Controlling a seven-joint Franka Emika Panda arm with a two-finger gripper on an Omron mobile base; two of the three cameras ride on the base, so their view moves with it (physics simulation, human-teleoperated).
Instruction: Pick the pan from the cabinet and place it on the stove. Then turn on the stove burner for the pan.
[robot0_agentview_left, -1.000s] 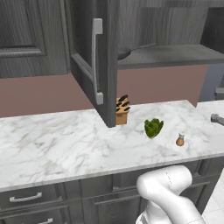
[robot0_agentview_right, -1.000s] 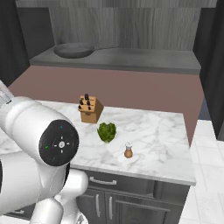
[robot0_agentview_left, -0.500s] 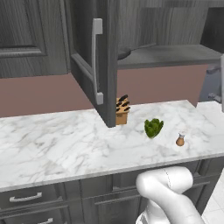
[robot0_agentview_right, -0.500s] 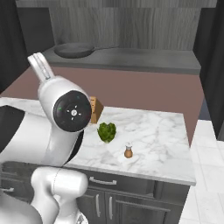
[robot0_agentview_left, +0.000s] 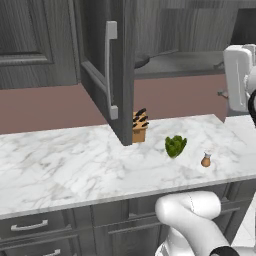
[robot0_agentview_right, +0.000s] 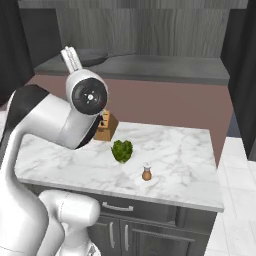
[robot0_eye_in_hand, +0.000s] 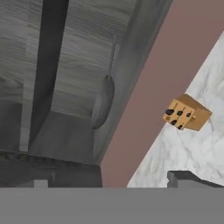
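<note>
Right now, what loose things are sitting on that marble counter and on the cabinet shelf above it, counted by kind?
Knife block: 1
Green leafy vegetable: 1
Small brown shaker: 1
Pan, on the open cabinet shelf: 1
Total: 4

Glossy white arm (robot0_agentview_right: 45, 125), rounded bulky links, black band at one joint, dark circular cap with small central mark; light fingers (robot0_eye_in_hand: 186, 178), blocky tips.
</note>
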